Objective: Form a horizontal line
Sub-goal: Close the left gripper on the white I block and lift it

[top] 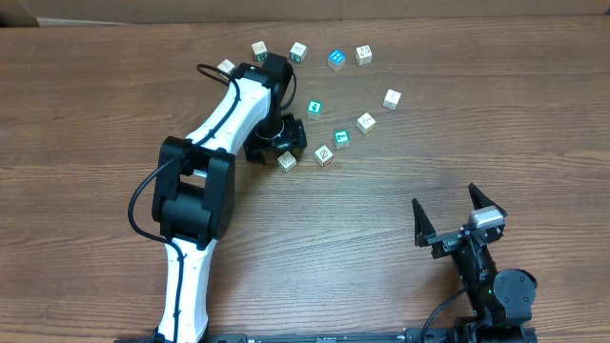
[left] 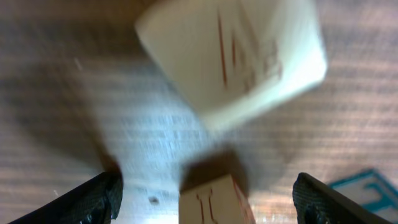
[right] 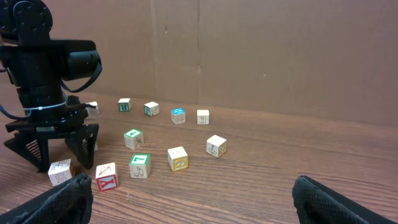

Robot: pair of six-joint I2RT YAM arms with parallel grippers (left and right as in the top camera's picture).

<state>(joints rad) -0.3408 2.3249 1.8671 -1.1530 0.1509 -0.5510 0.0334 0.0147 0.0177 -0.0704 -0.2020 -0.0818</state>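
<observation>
Left pincer (top: 277,143) splayed over pale cube (top: 287,161)

The overhead camera looked straight down on the wooden surface (top: 381,276) from well above, taking in the left arm (top: 224,124), the right arm (top: 477,259) and most of the cubes (top: 366,122). The left wrist camera pointed down between its own fingers (left: 93,199), so close that one pale cube (left: 242,56) filled much of the blurred frame. The right wrist camera sat low, facing level across the surface toward a cardboard wall (right: 280,50). It shared the left arm and the cubes with the overhead view.
</observation>
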